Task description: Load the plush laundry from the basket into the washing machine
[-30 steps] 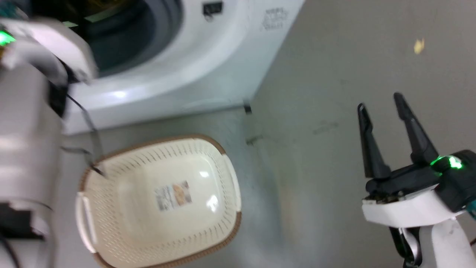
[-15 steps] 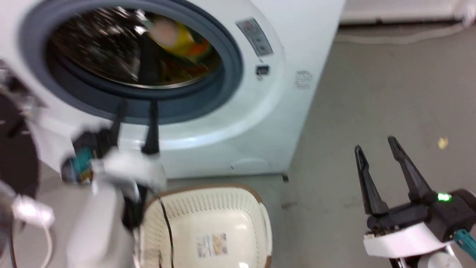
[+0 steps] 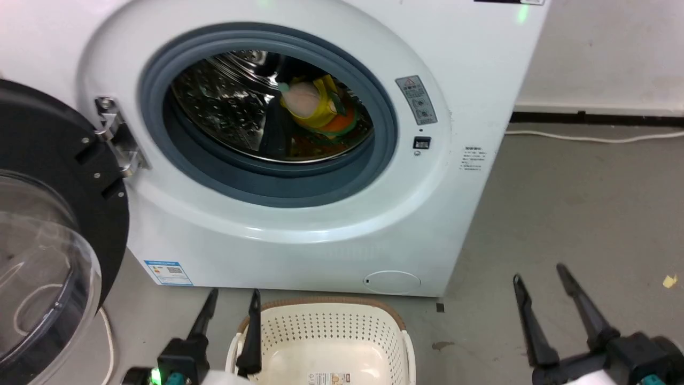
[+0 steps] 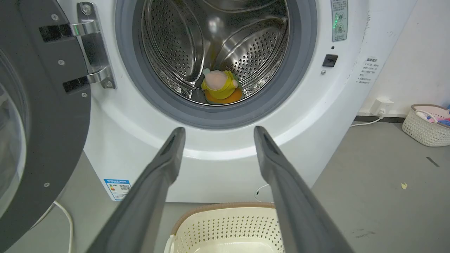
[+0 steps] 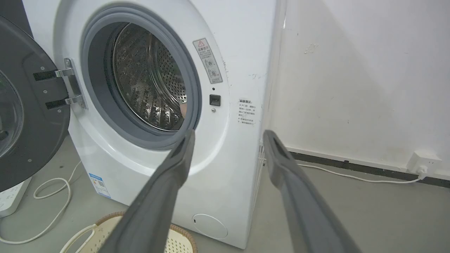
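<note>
Left gripper (image 3: 233,297): fingers parted, empty, at basket (image 3: 326,327) left edge. Right gripper (image 3: 538,274): parted, empty, over floor. Plush laundry (image 3: 311,101): inside washing machine (image 3: 320,235) drum, door (image 3: 59,155) open. Basket: on floor before machine.

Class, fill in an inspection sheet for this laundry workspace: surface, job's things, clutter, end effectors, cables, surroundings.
Surface: grey floor, some scuffs and stains.
Job's things: plush laundry lies inside the drum of the washing machine, door swung open; basket on the floor in front, its visible part holding no laundry.
Clutter: small yellow scrap on the floor; second basket with items by the wall.
End effectors: left end effector open, empty, by the basket; right end effector open, empty, over bare floor.
Cables: white cable along the wall's foot to a wall socket; looped white cord beside a power strip.
Surroundings: white wall.
</note>
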Controlling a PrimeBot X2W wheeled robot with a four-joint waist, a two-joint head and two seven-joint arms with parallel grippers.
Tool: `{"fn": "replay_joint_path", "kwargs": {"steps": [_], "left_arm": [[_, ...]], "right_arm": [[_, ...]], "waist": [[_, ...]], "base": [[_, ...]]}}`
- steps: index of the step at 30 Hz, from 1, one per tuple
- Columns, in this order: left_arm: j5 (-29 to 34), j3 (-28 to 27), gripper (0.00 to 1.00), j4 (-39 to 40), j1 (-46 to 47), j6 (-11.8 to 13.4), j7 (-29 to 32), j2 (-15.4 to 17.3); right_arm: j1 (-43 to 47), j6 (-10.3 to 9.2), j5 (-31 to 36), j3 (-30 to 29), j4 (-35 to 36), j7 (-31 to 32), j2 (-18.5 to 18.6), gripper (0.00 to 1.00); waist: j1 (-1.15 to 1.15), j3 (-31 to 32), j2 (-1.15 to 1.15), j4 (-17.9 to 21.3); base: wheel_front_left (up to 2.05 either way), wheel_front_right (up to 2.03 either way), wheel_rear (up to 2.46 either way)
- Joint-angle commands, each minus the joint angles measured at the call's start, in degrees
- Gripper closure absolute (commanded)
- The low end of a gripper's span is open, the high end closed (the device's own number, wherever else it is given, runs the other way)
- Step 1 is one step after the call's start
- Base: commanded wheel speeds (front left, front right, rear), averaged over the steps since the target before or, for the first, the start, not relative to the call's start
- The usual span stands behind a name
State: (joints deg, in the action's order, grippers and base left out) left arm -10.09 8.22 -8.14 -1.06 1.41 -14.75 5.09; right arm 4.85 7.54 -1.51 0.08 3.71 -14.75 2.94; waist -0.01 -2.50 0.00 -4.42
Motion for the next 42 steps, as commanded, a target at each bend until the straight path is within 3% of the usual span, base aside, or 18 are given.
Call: {"fn": "replay_joint_path", "kwargs": {"steps": [1, 12, 13, 42], "left_arm": [[0.87, 0.01, 0.0, 0.28, -0.89, 0.53, -0.24, -0.02], [2.04, -1.6, 0.0, 1.69, -2.72, 0.3, -0.25, -0.99], [1.59, -1.57, 1.0, 1.55, -2.17, 0.34, 0.0, -0.79], [3.37, -2.9, 1.0, 2.83, -1.52, 0.04, 3.05, -1.05]], "right_arm": [[1.14, -0.05, 0.23, -0.11, -0.59, -0.25, -0.06, 0.0], [2.19, -0.05, -0.76, 0.47, -2.52, -0.25, -0.06, 0.0], [1.77, 0.0, -0.59, 0.43, -2.4, 0.0, 0.0, 1.0], [0.42, -0.01, -0.15, 0.29, -2.67, 2.99, -0.01, 1.0]], "waist": [[0.01, 0.43, 0.0, -0.46], [0.01, 0.7, 0.0, -0.89], [0.01, 0.71, 0.0, -0.89], [0.01, 1.07, 0.0, 0.2]], "base": [[0.0, 0.0, 0.0], [0.0, 0.0, 0.0], [0.0, 0.0, 0.0], [0.0, 0.0, 0.0]]}}
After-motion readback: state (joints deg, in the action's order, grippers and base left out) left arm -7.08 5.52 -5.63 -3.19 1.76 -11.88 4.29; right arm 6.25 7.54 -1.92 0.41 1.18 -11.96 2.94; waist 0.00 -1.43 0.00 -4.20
